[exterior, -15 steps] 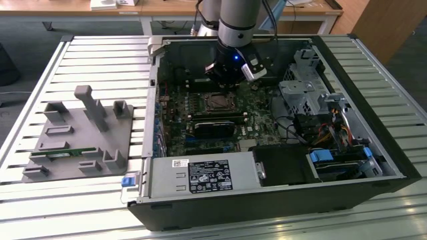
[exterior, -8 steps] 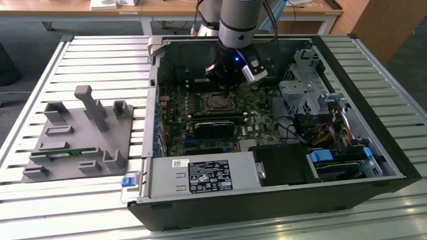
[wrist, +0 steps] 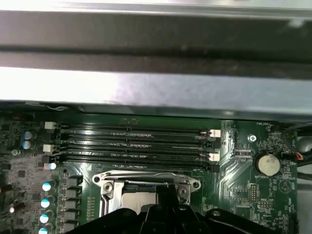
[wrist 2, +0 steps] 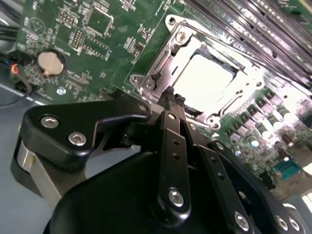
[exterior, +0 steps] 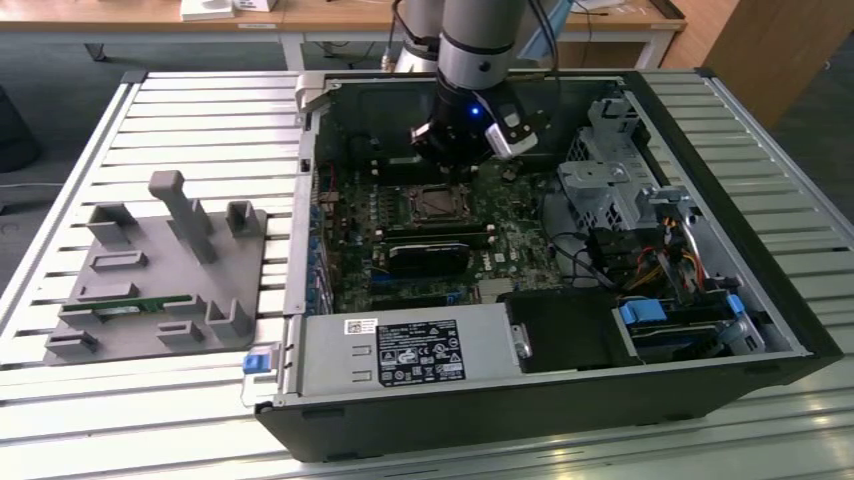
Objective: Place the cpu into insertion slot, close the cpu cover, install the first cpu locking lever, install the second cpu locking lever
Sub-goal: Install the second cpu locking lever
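Second wrist view: pincer (wrist 2: 171, 97) at edge of CPU socket.

Open black computer case (exterior: 561, 400) lying on its side on a slatted white tabletop (exterior: 160, 410). Inside: green motherboard (exterior: 514, 262), black heatsink block (exterior: 430, 252), labelled power supply (exterior: 400, 352) at the near edge, silver drive cage (exterior: 607, 190) and tangled cables (exterior: 627, 262) toward the exterior view's right. Grey plastic fixture tray (exterior: 154, 275) beside the case on the exterior view's left, holding a green memory stick (exterior: 134, 305). Four long memory slots (wrist: 131, 144) and a round coin battery (wrist: 268, 164) in the first wrist view; same battery (wrist 2: 51, 62) in the second wrist view.
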`<state>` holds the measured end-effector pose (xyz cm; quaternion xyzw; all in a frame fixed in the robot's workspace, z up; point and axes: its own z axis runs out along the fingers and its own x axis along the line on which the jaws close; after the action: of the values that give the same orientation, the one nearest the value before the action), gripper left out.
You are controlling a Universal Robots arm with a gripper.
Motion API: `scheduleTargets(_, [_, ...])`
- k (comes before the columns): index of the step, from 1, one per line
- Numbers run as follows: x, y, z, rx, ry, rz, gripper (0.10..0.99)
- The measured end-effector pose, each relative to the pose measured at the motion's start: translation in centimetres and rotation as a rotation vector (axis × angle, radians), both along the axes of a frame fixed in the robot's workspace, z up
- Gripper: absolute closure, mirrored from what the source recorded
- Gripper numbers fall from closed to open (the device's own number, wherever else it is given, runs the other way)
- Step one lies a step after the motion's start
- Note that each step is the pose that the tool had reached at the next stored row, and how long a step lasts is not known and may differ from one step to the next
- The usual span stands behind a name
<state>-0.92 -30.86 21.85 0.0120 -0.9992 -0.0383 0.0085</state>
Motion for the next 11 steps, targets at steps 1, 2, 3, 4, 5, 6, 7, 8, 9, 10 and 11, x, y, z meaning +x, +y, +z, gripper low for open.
scheduleTargets(1, [0.0, 0.0, 0.26, 0.0, -0.0001, 0.0, 0.98])
scheduleTargets(2, [0.0, 0.0, 0.6, 0.0, -0.0001, 0.0, 0.98])
scheduleTargets(3, [0.0, 0.0, 1.02, 0.0, -0.0002, 0.0, 0.98])
scheduleTargets(4, [0.0, 0.0, 1.48, 0.0, 0.0, 0.0, 0.98])
scheduleTargets(5, [0.0, 0.0, 1.93, 0.0, -0.0001, 0.0, 0.98])
scheduleTargets(6, [0.0, 0.0, 2.42, 0.0, -0.0002, 0.0, 0.98])
scheduleTargets(7, [0.0, 0.0, 2.86, 0.0, -0.0001, 0.0, 0.98])
scheduleTargets(8, [0.01, -0.01, 3.21, 0.0, -0.0002, 0.0, 0.98])
scheduleTargets(9, [0.01, -0.09, 3.33, 0.0, -0.0002, 0.0, 0.98])
scheduleTargets(10, [0.0, -0.14, 3.33, 0.0, -0.0002, 0.0, 0.98])
scheduleTargets(11, [0.0, -0.23, 3.33, 0.0, -0.0001, 0.0, 0.98])
